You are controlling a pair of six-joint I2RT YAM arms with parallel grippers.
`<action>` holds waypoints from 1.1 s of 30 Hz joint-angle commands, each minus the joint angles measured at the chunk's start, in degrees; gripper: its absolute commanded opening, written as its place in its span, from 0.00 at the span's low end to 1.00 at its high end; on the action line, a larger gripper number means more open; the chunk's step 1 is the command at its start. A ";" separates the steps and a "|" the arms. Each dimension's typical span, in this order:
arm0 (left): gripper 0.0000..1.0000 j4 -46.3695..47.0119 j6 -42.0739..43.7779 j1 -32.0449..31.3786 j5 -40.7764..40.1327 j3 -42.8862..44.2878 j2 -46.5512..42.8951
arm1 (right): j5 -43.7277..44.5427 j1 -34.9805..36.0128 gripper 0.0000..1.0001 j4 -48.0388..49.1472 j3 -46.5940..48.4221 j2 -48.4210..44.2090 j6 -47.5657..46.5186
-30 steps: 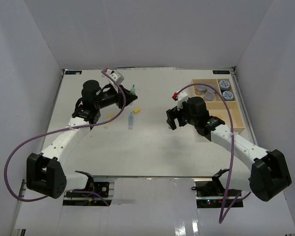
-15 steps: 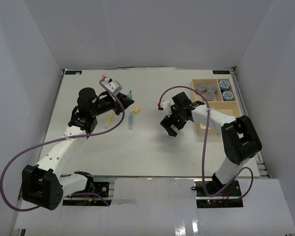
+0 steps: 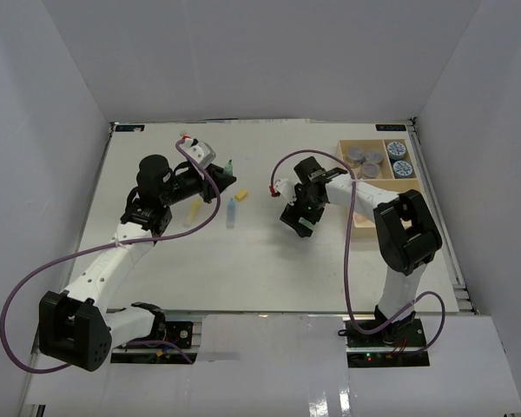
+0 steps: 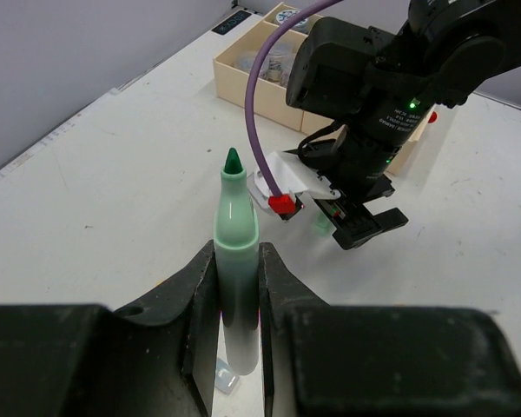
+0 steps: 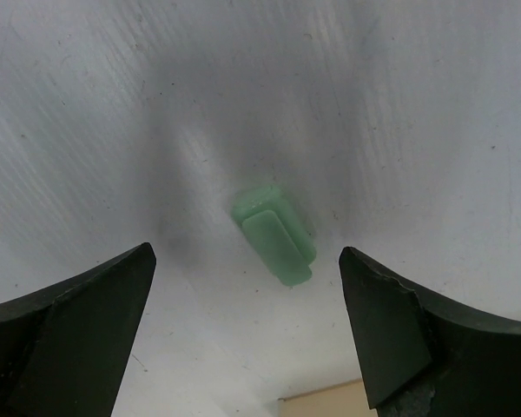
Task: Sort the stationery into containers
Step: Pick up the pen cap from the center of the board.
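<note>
The wooden tray [image 3: 378, 178] already holds several tape rolls [image 3: 363, 160]. The left fingers [image 4: 236, 287] are clamped on a green marker [image 4: 235, 261]. The right fingers [image 5: 391, 334] stand apart, a green cap [image 5: 273, 233] lying between them on the surface. Markers remain unsorted.

A tray [image 3: 414, 178] is placed at the upper right of the table [image 3: 243, 261], with rolls [image 3: 365, 160] inside. A marker [image 3: 231, 213] and a block [image 3: 241, 195] are found left of centre.
</note>
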 commanded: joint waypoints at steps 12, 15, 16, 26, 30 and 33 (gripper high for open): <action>0.00 -0.08 -0.21 0.20 1.23 0.41 -0.32 | 3.46 1.93 0.78 -2.18 3.34 5.07 -2.92; 0.00 -0.26 -0.21 0.20 1.67 0.50 -0.15 | 4.43 2.11 0.74 -2.00 2.90 5.43 -2.66; 0.00 -0.08 -0.29 0.12 1.84 0.50 -0.15 | 4.95 2.20 0.73 -2.00 2.90 5.51 -2.31; 0.00 0.36 -0.91 0.11 3.25 0.41 0.03 | 5.31 3.08 0.58 -1.56 2.46 4.72 -0.82; 0.00 0.18 -1.00 0.11 3.34 0.41 0.03 | 6.45 3.52 0.59 -1.47 3.25 5.42 0.07; 0.00 0.18 -1.08 0.20 3.34 0.58 0.12 | 7.59 4.13 0.61 -1.56 4.22 6.30 0.59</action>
